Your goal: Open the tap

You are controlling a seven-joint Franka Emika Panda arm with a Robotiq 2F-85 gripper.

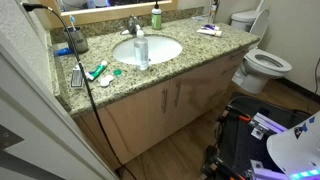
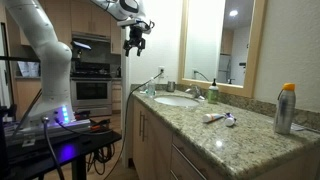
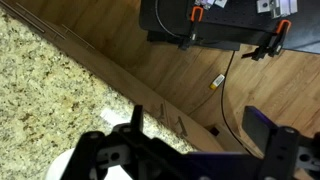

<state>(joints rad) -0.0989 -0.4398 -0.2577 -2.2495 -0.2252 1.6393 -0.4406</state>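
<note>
one granite surface (image 1: 205,55) carries one round white basin (image 1: 166,50). one gripper (image 2: 134,50) hangs high over the surface's edge, its two fingers (image 3: 262,128) spread wide and empty. one small grey tap (image 1: 133,26) stands at the basin's far rim, well apart from the gripper.

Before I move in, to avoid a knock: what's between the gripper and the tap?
Pump bottle and basin lie before the tap in both exterior views; the gripper hangs higher, at the counter's edge.
</note>
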